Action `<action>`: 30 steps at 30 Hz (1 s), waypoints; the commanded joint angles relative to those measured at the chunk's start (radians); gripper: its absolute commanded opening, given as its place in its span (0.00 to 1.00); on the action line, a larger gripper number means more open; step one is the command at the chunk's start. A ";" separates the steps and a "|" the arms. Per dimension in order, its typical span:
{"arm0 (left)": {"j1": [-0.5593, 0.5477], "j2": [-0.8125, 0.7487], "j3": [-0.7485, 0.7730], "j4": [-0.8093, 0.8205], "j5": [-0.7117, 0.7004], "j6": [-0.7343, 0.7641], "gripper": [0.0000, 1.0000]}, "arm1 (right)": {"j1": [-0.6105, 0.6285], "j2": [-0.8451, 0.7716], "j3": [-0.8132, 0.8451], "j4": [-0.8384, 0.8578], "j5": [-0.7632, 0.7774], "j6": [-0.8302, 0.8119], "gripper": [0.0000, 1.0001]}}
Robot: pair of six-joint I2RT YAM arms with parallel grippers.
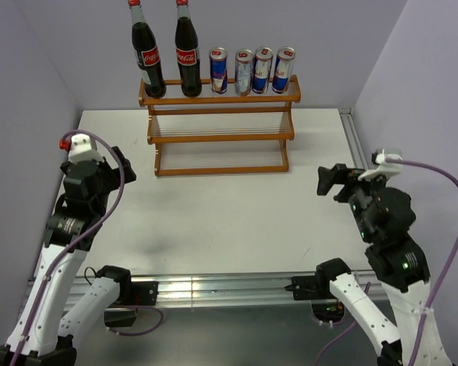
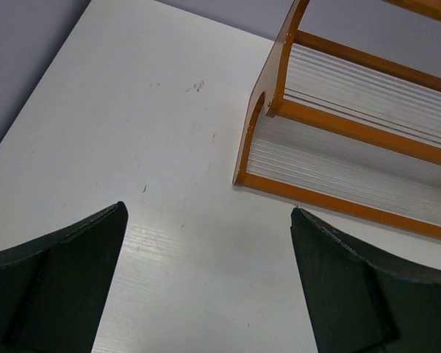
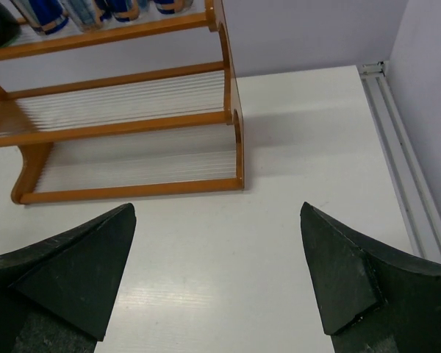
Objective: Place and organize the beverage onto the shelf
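Atop shelf [image 1: 214, 138], well beyond L hand [image 2: 208, 211] & R hand [image 3: 218, 206] (both open, empty): 6 drinks [image 1: 218, 72].

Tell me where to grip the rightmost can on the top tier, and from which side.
Grip the rightmost can on its upper body, above the front rail of the shelf, from the front with the right tool. It stands upright with its right side free; the neighbouring can sits close on its left, so that gap looks tight.
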 commanded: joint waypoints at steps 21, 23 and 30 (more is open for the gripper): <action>0.004 -0.307 -0.226 0.171 0.094 0.045 1.00 | 0.117 -0.109 -0.198 -0.001 0.126 0.044 1.00; 0.004 -0.309 -0.226 0.173 0.096 0.044 1.00 | 0.117 -0.112 -0.208 0.009 0.124 0.046 1.00; 0.004 -0.312 -0.231 0.173 0.090 0.045 0.99 | 0.117 -0.104 -0.219 0.026 0.112 0.049 1.00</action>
